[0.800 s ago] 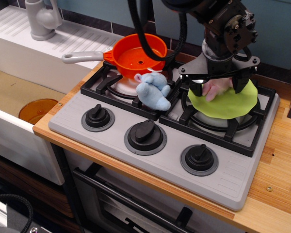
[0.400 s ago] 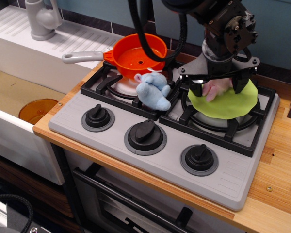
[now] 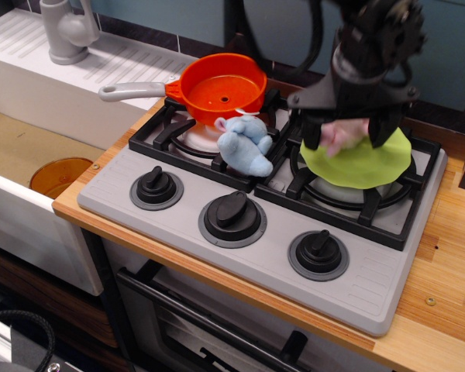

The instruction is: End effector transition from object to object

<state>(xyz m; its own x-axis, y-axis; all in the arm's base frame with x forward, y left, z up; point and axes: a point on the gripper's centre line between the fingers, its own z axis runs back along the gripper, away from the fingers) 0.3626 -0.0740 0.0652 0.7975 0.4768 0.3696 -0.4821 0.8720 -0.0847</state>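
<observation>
My black gripper (image 3: 346,139) hangs over the right back burner, blurred by motion. Its two fingers (image 3: 311,132) point down from a wide crossbar and stand wide apart, so it is open. Between and below them a pink plush toy (image 3: 341,135) lies on a lime green round cloth (image 3: 364,163) that covers the burner. I cannot tell whether the fingers touch the toy. A light blue plush mouse (image 3: 244,145) lies on the grate between the two back burners, to the left of the gripper.
An orange pan (image 3: 221,85) with a grey handle sits on the left back burner. Three black knobs (image 3: 232,215) line the stove front. A white sink with a grey tap (image 3: 66,31) and an orange disc (image 3: 58,177) lie to the left. Wooden counter (image 3: 449,263) is at right.
The gripper has risen a little and shifted slightly right above the green cloth, now motion-blurred. The pink toy, the blue mouse and the pan stay about where they were.
</observation>
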